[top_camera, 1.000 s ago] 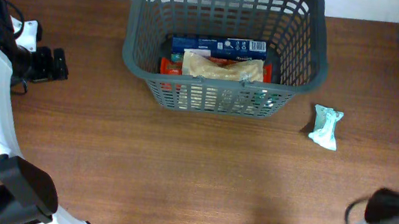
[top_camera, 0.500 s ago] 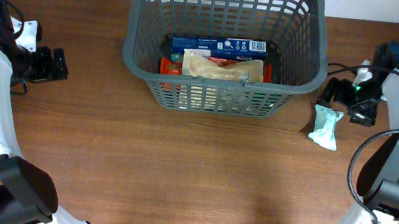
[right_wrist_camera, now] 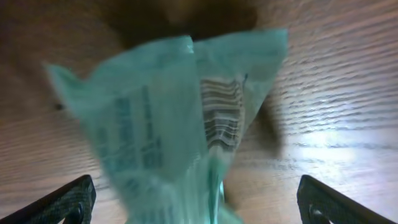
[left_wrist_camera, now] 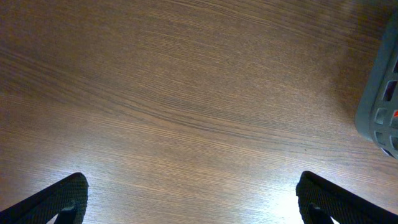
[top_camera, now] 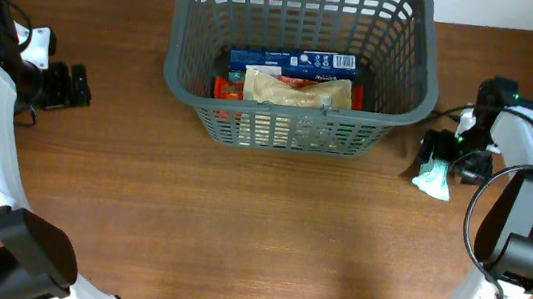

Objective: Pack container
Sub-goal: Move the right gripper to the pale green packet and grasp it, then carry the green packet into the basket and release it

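Grey slotted plastic basket (top_camera: 289, 132) sat far-centre on the table (top_camera: 236, 237), holding a blue box (top_camera: 292, 62). Left gripper (top_camera: 77, 88) gaped empty; right gripper (top_camera: 442, 151) spread wide around a teal packet (top_camera: 435, 176), seemingly ungrasped.

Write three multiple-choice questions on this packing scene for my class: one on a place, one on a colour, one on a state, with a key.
1. Where does the teal packet lie?
A) inside the basket
B) on the table, right of the basket
C) on the basket's rim

2. What colour is the basket?
A) dark grey
B) white
C) yellow

3. How do the jaws of the right gripper stand?
A) shut on a blue box
B) shut on nothing
C) open, one either side of the packet

Key: B, the packet rests on the wooden table beside the basket; A, its lattice walls are dark grey; C, the wrist view shows the fingertips wide apart around the packet.
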